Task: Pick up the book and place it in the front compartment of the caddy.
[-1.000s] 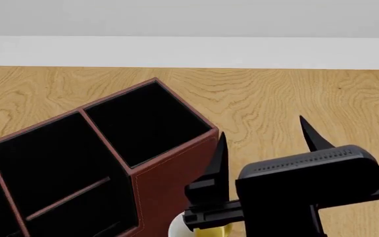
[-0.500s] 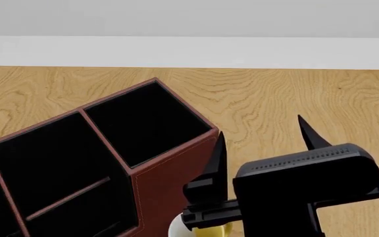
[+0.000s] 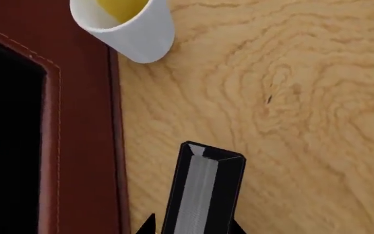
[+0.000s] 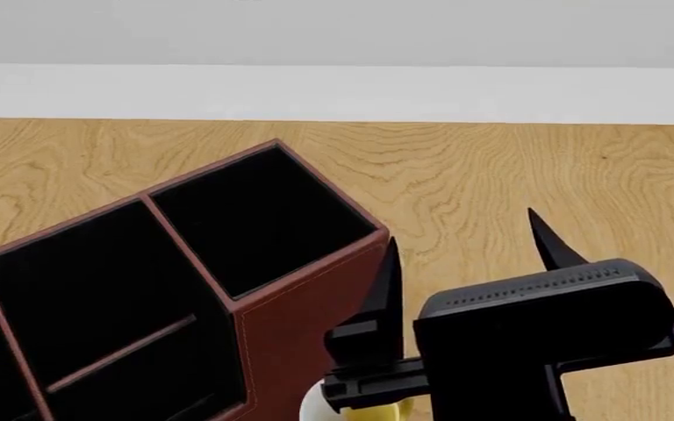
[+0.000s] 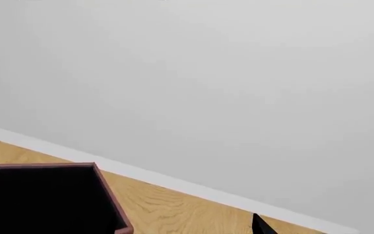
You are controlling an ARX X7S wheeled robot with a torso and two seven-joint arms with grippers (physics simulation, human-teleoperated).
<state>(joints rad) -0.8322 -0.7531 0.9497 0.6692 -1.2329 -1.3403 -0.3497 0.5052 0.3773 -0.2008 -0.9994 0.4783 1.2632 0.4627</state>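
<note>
A white cup [image 3: 138,36] with something yellow inside is seen on the light oak-grained wooden table [image 4: 490,167], right against the outer wall of the dark red, leather-like rectangular caddy [image 4: 302,324] with stitched rims and a black interior. The caddy is set askew, one corner turned toward the table's far edge but well short of it; its dividers mark off several open sections. In the head view the right gripper [image 4: 466,254] is raised beside the caddy's corner and partly hides the cup, its two pointed fingers spread wide with nothing between them.

The thin black hardcover book [image 3: 203,187] is shown end-on in the left wrist view: black covers framing a pale grey strip of pages. It is held outside the caddy, over bare table, just beside the red wall. The left gripper [image 3: 190,226] is clamped on it, a black fingertip [image 3: 149,225] showing at each cover.
</note>
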